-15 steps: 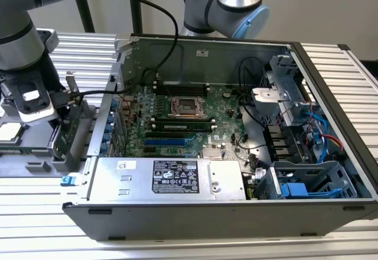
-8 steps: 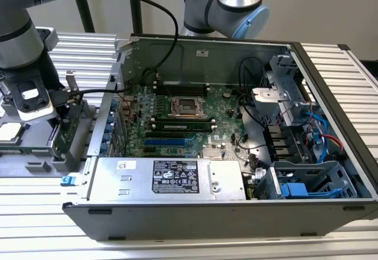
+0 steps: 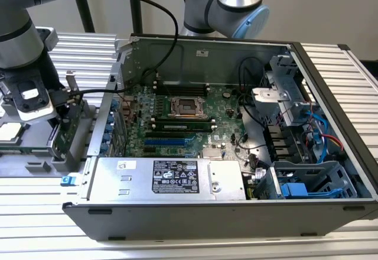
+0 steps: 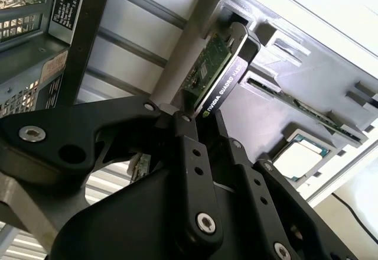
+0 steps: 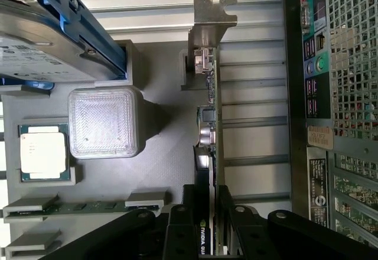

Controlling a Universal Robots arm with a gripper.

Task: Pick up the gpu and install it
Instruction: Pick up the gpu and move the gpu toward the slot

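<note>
Gripper [image 5: 207, 194]: clenched on the gpu [image 5: 214, 112], one finger per face.
Gpu: upright at the gray holder's [image 5: 168, 165] edge nearest the computer case [image 5: 301, 171].

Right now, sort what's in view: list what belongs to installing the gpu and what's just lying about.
In the job:
gpu, standing in the grey holder tray
gripper, around the gpu
computer case, open
motherboard

Lying about:
CPU chip
RAM stick
hard drive
</note>
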